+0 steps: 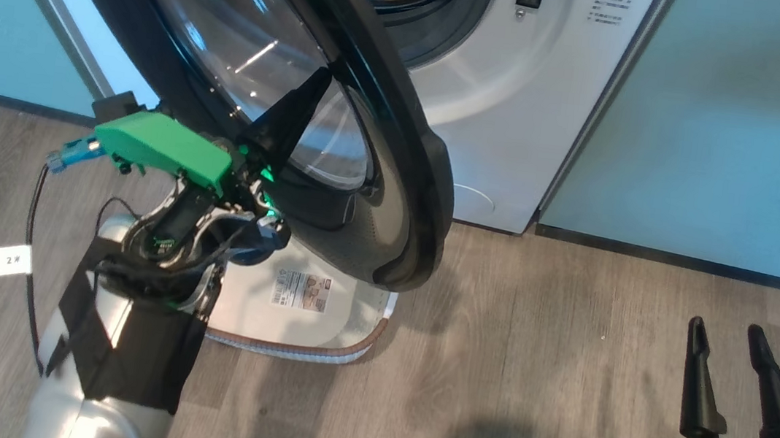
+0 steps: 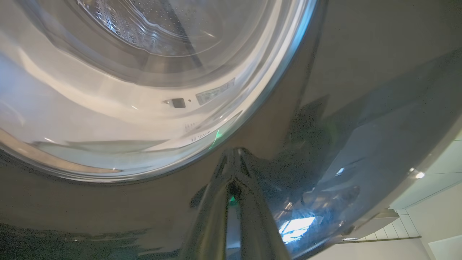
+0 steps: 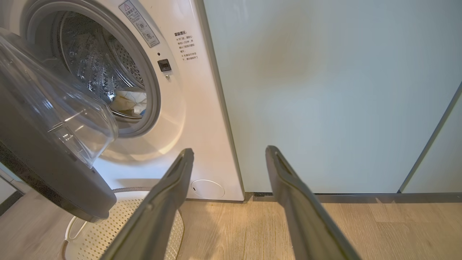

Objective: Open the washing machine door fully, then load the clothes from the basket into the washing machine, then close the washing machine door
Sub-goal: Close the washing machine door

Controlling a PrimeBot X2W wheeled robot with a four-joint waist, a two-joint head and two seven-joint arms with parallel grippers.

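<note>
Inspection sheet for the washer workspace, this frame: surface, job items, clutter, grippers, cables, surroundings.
Surface: wood-plank floor.
Job's things: washing machine door part open, swung out over the basket; clothes inside the washing machine drum; basket's visible base bare.
Clutter: nothing seen.
Grippers: left gripper shut, fingertips against the door's black outer face; right gripper open, low over the floor, touching nothing.
Cables: black cable with a white tag hangs beside the left forearm.
Surroundings: pale green cabinets on both sides of the machine.
</note>
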